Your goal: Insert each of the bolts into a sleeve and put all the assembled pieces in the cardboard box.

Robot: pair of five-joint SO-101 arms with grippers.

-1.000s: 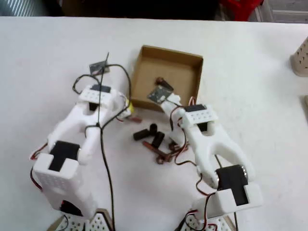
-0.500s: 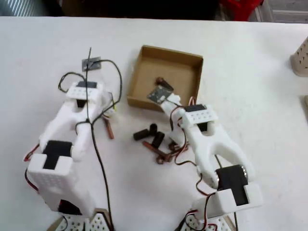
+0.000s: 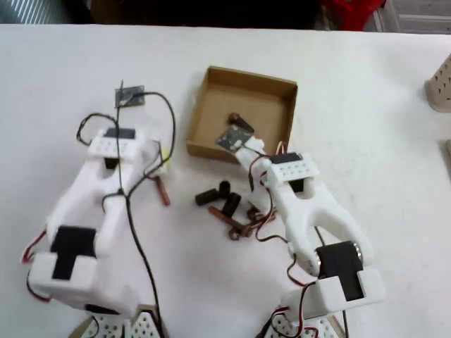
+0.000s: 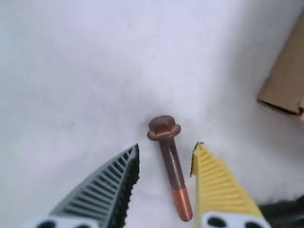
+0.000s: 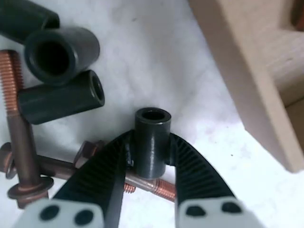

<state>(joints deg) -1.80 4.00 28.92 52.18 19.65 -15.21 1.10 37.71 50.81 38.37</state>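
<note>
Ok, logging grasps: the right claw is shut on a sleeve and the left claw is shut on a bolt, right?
Not quite. The right claw is shut on a sleeve, but the left wrist view shows the left claw open around the bolt, not gripping it.

left end effector (image 4: 166,146) spread | bolt (image 4: 170,164) lying between | cardboard box (image 4: 285,80) nearby

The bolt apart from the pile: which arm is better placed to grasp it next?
Left. The left gripper is open astride the bolt, while the right gripper is shut on a sleeve.
</note>
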